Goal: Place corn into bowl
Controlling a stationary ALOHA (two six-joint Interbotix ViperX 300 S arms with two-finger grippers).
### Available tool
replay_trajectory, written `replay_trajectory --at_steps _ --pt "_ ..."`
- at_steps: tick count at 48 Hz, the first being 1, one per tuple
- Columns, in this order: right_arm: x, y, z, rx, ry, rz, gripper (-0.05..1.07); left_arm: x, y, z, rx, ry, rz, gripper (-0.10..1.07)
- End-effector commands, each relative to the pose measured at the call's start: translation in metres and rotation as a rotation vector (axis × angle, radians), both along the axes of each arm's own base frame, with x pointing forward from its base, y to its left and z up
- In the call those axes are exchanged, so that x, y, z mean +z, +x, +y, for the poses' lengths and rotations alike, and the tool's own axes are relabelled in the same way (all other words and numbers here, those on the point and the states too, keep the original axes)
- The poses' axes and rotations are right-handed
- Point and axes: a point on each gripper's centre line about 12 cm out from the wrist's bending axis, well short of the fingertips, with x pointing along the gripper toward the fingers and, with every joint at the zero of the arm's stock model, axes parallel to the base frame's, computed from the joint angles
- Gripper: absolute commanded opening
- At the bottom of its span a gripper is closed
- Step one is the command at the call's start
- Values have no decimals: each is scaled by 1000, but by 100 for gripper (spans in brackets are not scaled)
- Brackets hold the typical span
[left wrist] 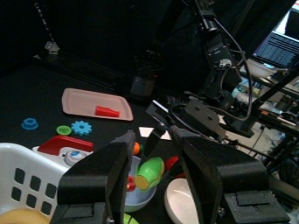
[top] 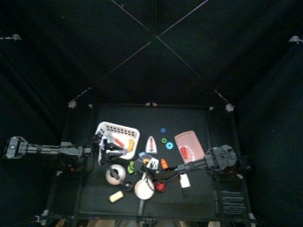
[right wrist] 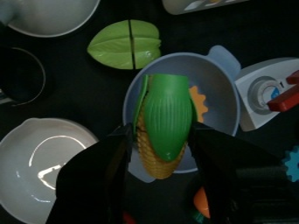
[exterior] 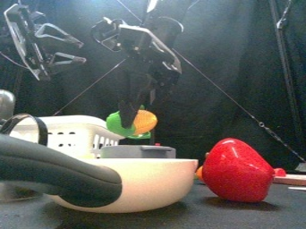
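left end effector [left wrist: 158,179] hangs back on its side, fingers parted around nothing. right end effector [right wrist: 163,149] holds the corn [right wrist: 163,122] between fairly wide fingers, directly over the grey-blue bowl [right wrist: 225,87]; the front view shows the corn hanging clear above it, so the release is not yet done. lowering and letting go remain. around the bowl: a green star fruit [right wrist: 131,44] beside it and a white bowl [right wrist: 47,179] close by, neither over its mouth; a red strawberry [exterior: 237,170] apart on the tabletop.
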Motion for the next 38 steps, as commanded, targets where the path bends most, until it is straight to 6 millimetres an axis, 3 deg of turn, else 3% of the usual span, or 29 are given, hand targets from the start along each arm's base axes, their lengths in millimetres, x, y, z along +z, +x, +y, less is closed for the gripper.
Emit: replay_trajectory --at_steps 1,10,27,38 --pt "29 2 -9 -21 14 -65 63 5 2 1 2 2 -15 79" --pt "19 0 -15 -45 24 -44 67 5 1 1 5 -6 -17 79" --pt "11 -3 -17 -48 19 -24 86 5 1 1 8 -7 -19 79" --pt "11 -2 -16 -52 26 -27 89 5 1 1 8 -8 -19 79"
